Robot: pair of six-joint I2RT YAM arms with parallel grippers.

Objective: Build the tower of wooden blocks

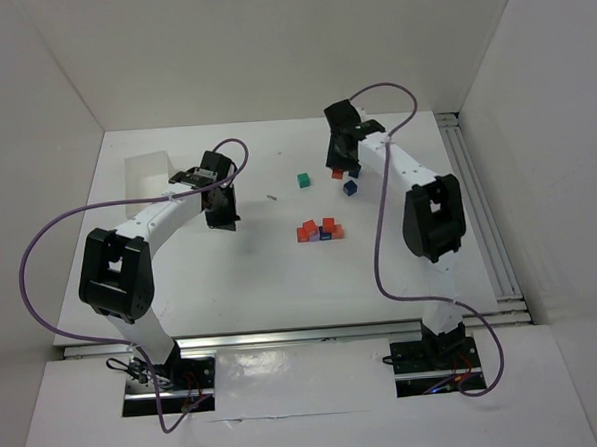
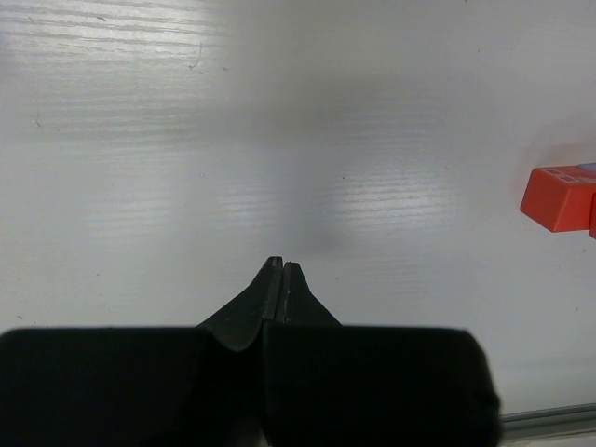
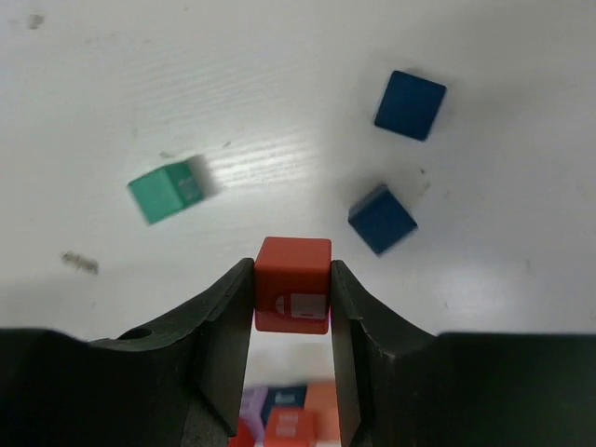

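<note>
Jaws of the right gripper (image 3: 291,296) pinch a red block (image 3: 292,270); I'd lift straight, lower gently onto the tower (image 1: 320,229); left gripper (image 2: 282,268) shut, empty.

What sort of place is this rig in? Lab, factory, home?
Most likely a lab robot test cell: white walls box in a white table, the left arm and right arm bolt to aluminium rails, and the props are small painted cubes.

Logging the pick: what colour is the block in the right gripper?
Red; the block in the right gripper shows best in the right wrist view.
</note>
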